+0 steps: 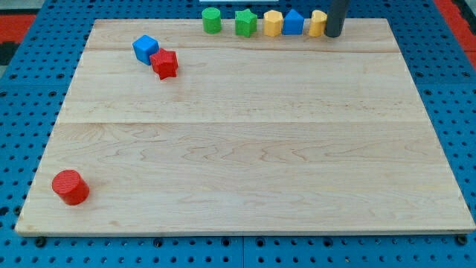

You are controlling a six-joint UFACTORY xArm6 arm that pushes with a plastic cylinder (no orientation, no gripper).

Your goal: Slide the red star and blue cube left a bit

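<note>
Blue cube [145, 48] and red star [164, 64] touching, top-left on bench [245, 149]. Far right of cube: my tip [333, 35], no claw to open or close, touching yellow block [317, 23] ending a top-edge row. Nothing between.

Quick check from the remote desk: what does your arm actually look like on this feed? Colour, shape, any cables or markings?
Only my rod shows, a straight, smooth, dark grey-black cylinder entering from the view's top. My tip is its plain blunt lower end, just right of the yellow block that ends the top row. No cables, labels or markings are visible, and the rest of the arm is out of frame.
</note>
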